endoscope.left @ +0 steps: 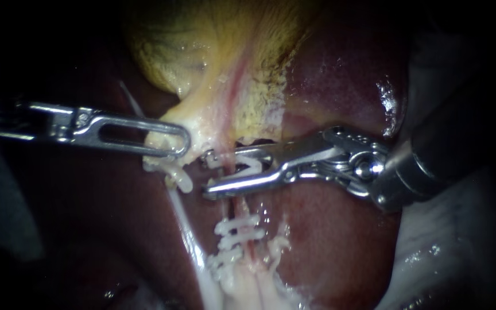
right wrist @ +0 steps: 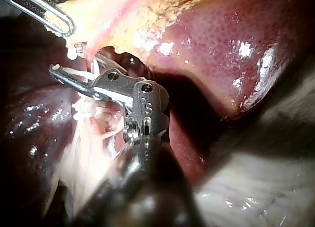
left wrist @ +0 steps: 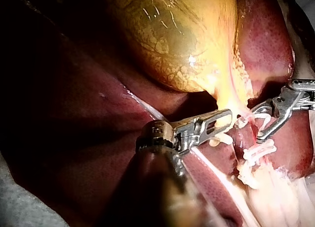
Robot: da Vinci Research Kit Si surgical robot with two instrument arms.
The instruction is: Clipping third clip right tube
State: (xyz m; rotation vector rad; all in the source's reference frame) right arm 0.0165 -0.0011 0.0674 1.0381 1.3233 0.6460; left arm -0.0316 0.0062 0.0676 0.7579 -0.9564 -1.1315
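The right tube (endoscope.left: 242,204) runs down from the yellow gallbladder (endoscope.left: 202,46) over the liver (endoscope.left: 328,247). My right instrument (endoscope.left: 209,174) comes in from the right. Its jaws stand apart astride the tube and hold a white clip (endoscope.left: 252,166), still spread, between them. Below it, two white clips (endoscope.left: 237,227) sit on the same tube. My left instrument (endoscope.left: 180,141) is shut on pale tissue at the gallbladder's neck. The left wrist view shows this grip (left wrist: 224,117) and the clip (left wrist: 264,119). In the right wrist view the clip (right wrist: 74,71) lies between the jaws.
The left tube (endoscope.left: 186,229) is already cut, with a white clip (endoscope.left: 182,182) on its upper stump, just under my left instrument. Dark red liver surrounds the site. Pale cloth (endoscope.left: 449,252) lies at the lower right.
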